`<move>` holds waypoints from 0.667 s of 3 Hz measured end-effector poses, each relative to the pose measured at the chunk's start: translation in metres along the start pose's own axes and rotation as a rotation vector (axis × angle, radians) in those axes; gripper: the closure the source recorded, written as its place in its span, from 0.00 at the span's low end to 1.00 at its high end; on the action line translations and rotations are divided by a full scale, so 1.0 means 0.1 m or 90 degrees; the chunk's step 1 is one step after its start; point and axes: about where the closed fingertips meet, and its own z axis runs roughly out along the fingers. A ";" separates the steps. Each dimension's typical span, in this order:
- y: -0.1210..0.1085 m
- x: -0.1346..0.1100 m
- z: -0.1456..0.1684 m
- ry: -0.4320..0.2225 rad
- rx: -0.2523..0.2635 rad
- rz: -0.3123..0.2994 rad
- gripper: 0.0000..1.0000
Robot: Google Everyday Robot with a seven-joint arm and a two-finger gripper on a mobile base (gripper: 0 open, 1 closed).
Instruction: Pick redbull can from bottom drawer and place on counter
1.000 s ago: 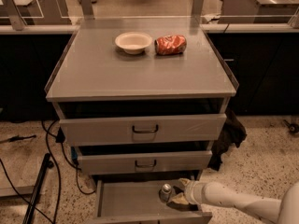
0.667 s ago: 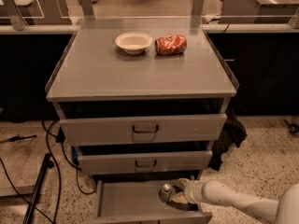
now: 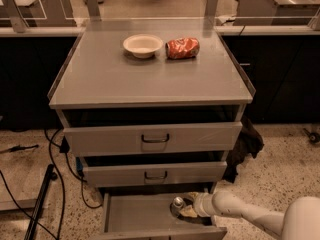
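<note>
Can (image 3: 178, 202) stands at right of bottom drawer (image 3: 135, 215), gripper (image 3: 189, 210) against it, hold can't be told; if you lift with a loose grip it may tip, or clip the middle drawer (image 3: 155, 174) above.

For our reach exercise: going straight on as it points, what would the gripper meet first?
Probably the redbull can, standing right at the gripper in the bottom drawer; depth is unclear.

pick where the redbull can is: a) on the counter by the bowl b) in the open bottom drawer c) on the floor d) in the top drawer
B: the redbull can stands in the open bottom drawer, with the gripper right beside it; the counter holds a bowl and a crushed can.
</note>
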 end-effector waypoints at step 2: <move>0.07 -0.06 0.39 -0.013 -0.048 0.010 0.46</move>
